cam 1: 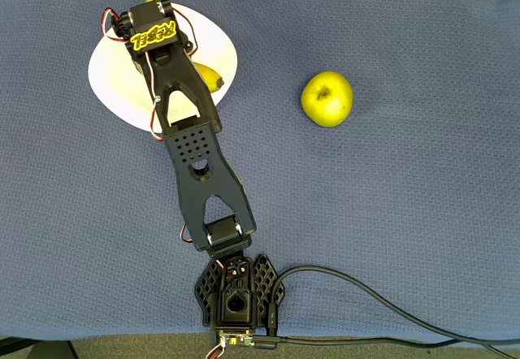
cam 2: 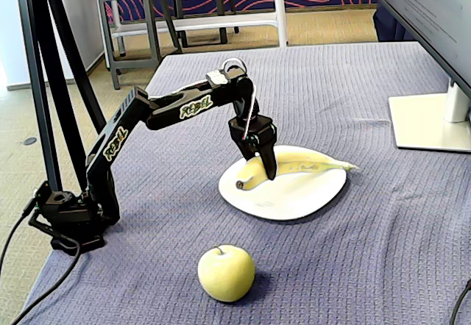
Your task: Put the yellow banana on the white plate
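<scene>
In the fixed view the hand (cam 2: 263, 156) stands over the left, dark-tipped part of the yellow banana (cam 2: 302, 165), its fingers astride the fruit; whether they grip it or are released I cannot tell. The banana lies on the white plate (cam 2: 294, 200), its long axis running left to right, stem past the right rim. The apple (cam 2: 226, 272) sits on the bench, well apart.

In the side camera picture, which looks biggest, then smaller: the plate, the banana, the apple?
1. plate
2. banana, nearly as long as the plate
3. apple, smallest, though nearest the camera
</scene>
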Controlling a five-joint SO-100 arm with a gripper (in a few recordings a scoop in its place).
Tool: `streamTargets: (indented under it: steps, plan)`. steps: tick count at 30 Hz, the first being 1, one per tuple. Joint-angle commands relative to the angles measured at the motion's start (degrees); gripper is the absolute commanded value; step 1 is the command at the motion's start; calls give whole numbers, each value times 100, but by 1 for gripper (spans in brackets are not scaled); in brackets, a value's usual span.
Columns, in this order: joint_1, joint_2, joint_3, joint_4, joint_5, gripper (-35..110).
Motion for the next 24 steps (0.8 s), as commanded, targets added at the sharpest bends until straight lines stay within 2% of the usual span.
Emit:
streamTargets:
  steps: [1,2,5,8,18,24]
  plan:
    - [-79,202,-448,-26,-123,0]
    - [-70,202,-431,-18,-123,0]
    - [-53,237,-290,-9,-105,17]
    - [-44,264,-237,-18,-123,14]
    - [-97,281,-123,18,-114,25]
    - [-193,255,-158,272,141,25]
